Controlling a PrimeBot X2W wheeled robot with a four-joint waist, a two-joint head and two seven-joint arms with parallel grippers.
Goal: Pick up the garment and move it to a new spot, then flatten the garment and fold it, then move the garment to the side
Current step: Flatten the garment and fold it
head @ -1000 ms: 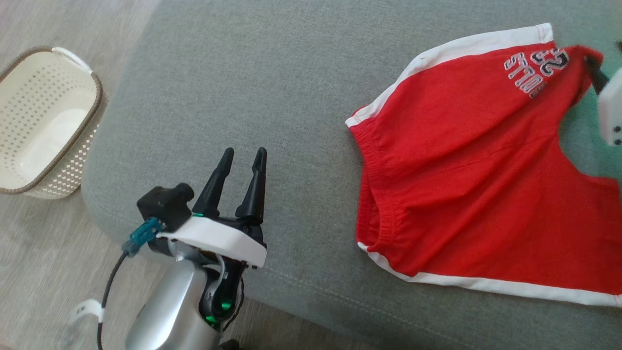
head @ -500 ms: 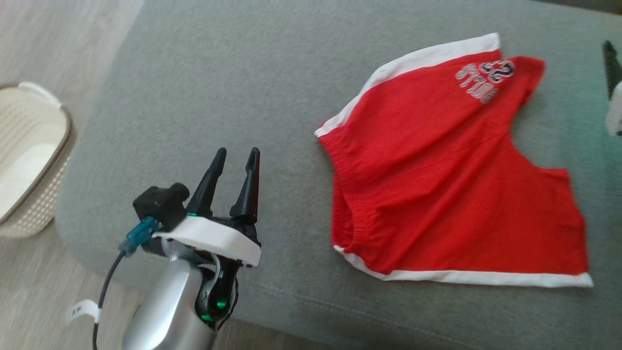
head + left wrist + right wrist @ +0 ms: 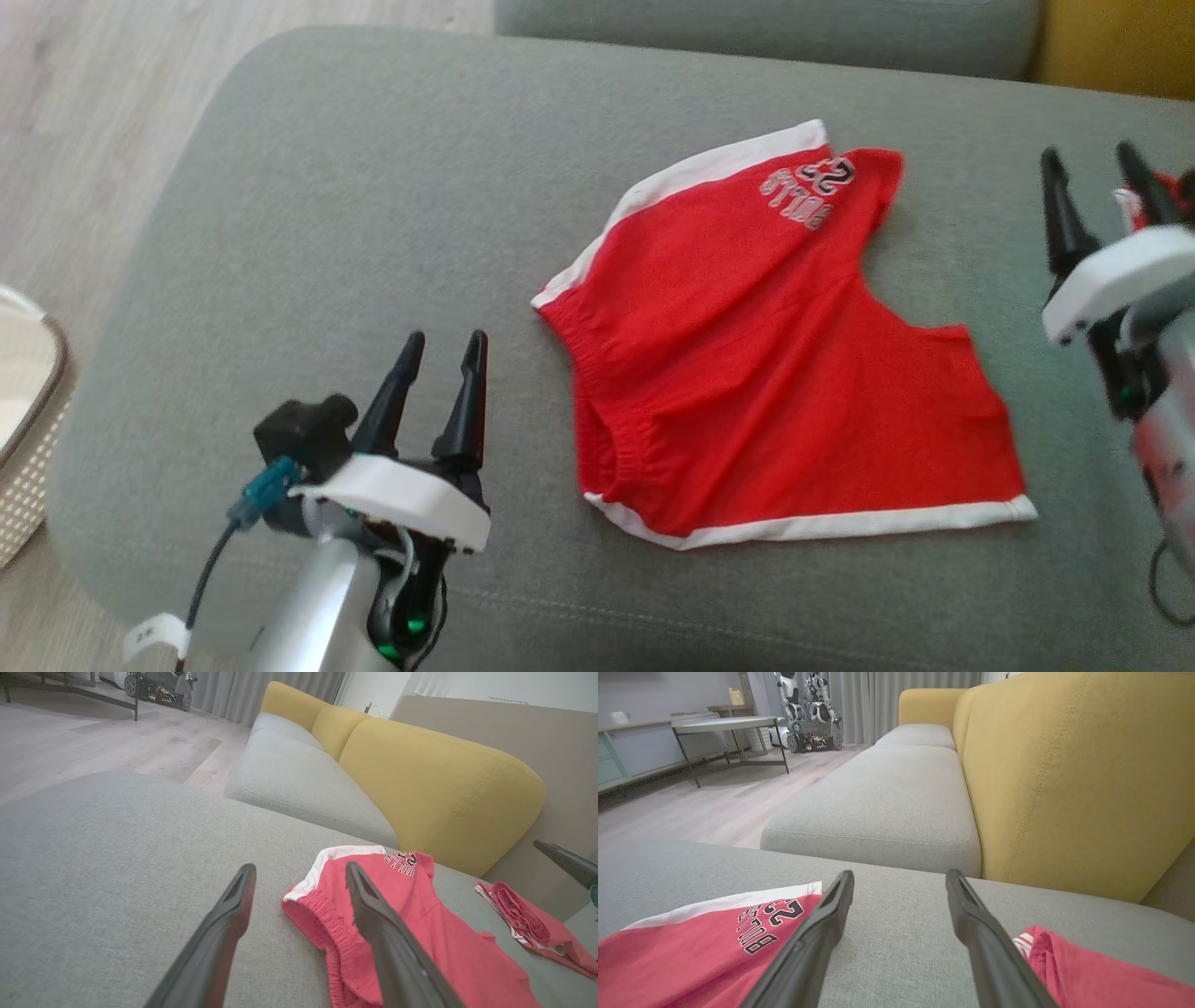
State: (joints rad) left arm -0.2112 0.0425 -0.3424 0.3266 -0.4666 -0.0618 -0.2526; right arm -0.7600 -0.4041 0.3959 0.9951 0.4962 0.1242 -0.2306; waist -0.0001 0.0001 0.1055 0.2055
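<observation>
Garment: red shorts (image 3: 766, 355), white-trimmed, lying flat on grey cushion (image 3: 327, 205).
Left gripper (image 3: 446, 338): fingers spread, empty, near the waistband, clear of the cloth.
Right gripper (image 3: 1088, 154): fingers spread, empty, beside the printed leg, not touching.
Second red garment (image 3: 528, 924): folded, far right of cushion.
Basket (image 3: 23, 439): on floor, left.

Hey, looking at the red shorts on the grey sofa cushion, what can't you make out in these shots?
Folded second red-and-white garment: cut off by the bottom edge in the right wrist view, mostly behind the right gripper in the head view.
Cream perforated basket: cut off by the left edge of the head view.
Red shorts with white trim: lettering too small and blurred in the head view.
</observation>
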